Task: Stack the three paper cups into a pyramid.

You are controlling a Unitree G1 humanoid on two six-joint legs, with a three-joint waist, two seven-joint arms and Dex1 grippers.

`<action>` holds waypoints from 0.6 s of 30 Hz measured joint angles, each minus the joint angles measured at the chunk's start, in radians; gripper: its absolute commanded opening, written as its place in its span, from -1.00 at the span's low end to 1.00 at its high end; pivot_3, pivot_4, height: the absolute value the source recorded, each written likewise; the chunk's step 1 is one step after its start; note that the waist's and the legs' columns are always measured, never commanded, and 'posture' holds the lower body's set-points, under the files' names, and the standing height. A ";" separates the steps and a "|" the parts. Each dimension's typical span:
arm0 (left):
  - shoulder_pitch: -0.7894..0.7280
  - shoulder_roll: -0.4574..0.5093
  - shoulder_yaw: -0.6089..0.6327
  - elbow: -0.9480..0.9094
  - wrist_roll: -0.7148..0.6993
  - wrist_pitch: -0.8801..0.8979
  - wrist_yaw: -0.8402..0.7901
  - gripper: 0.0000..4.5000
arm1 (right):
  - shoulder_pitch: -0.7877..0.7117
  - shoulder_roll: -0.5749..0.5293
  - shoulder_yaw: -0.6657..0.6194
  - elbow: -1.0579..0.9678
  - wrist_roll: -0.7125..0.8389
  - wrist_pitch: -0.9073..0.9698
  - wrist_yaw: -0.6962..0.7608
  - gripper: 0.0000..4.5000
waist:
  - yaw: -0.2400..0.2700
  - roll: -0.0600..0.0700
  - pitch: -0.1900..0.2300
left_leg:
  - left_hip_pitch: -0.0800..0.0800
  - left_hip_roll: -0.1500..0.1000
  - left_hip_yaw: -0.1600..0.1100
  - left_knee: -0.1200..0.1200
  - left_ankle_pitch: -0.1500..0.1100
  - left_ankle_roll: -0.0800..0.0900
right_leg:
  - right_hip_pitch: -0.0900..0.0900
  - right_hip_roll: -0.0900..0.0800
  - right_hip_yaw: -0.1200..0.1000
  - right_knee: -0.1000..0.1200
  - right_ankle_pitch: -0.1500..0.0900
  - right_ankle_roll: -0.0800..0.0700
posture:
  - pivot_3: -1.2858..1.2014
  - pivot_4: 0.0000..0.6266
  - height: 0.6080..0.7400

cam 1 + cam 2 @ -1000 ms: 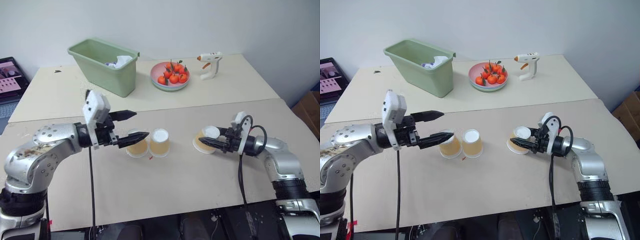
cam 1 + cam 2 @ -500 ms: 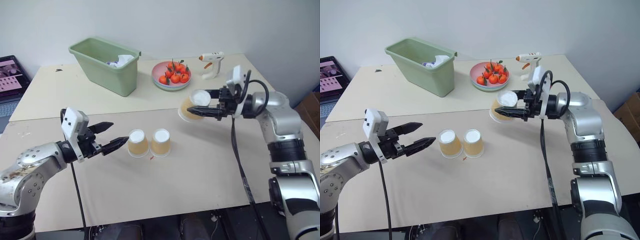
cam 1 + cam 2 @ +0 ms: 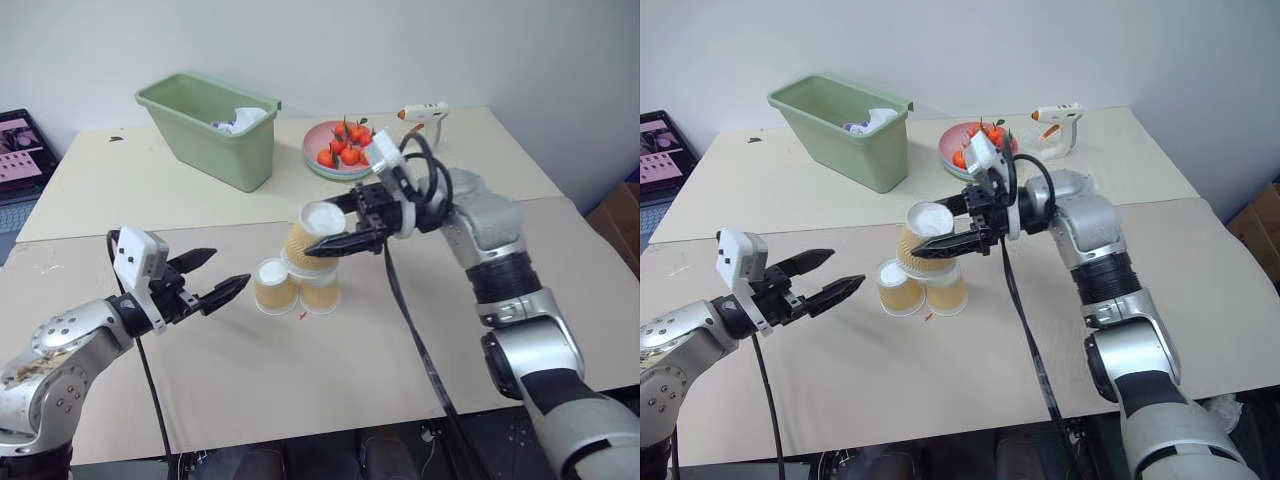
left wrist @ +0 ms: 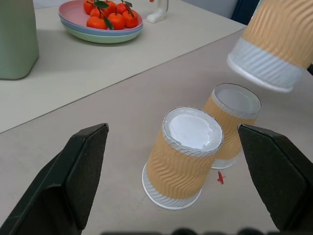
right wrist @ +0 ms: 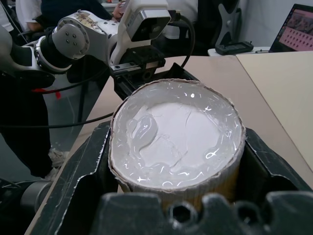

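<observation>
Cups: two on bench, third held over them

Left gripper [image 3: 220, 283] hangs level at the left, jaws apart and empty, tips pointing at the cup pair from just beside it. Count: three paper cups. Two base cups, left one [image 3: 273, 287] and right one [image 4: 230, 120], stand upside down on the bench [image 3: 330, 390], side by side and touching. Third cup [image 3: 312, 236] is in the right gripper [image 3: 340, 228], jaws clamped on its ribbed sides, cup tilted, white base up, just above the pair. Whether it touches them, can't tell.

Behind: one green bin [image 3: 210, 130] with crumpled paper inside, one plate of small oranges [image 3: 335, 152], one glue gun [image 3: 423, 114].

Left wrist view gives the pair close up, with a small red mark [image 4: 220, 178] on the bench beside them. Right wrist view gives the held cup's glossy white base [image 5: 178, 134] between the jaws, left gripper's wrist [image 5: 142, 34] beyond.
</observation>
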 measured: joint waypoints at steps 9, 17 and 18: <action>0.029 -0.009 0.018 -0.028 -0.005 -0.012 0.027 1.00 | -0.084 0.093 0.030 0.197 -0.079 -0.122 0.045 0.20 | -0.010 0.000 0.000 | -0.004 0.000 0.000 0.000 0.003 -0.005 | -0.006 0.000 0.000 0.002 0.001 -0.001 | 0.03 -0.52 0.78; 0.044 -0.019 0.026 -0.043 -0.008 -0.018 0.041 1.00 | -0.143 0.148 0.045 0.326 -0.138 -0.196 0.057 0.20 | -0.021 0.000 0.000 | -0.004 0.000 0.000 0.000 0.003 -0.006 | -0.006 0.000 0.000 0.002 0.001 -0.001 | 0.03 -0.52 0.78; 0.045 -0.020 0.027 -0.044 -0.008 -0.018 0.044 1.00 | -0.149 0.153 0.045 0.338 -0.141 -0.205 0.058 0.20 | -0.022 0.000 0.000 | -0.004 0.000 0.000 0.000 0.003 -0.006 | -0.006 0.000 0.000 0.002 0.001 -0.001 | 0.03 -0.52 0.78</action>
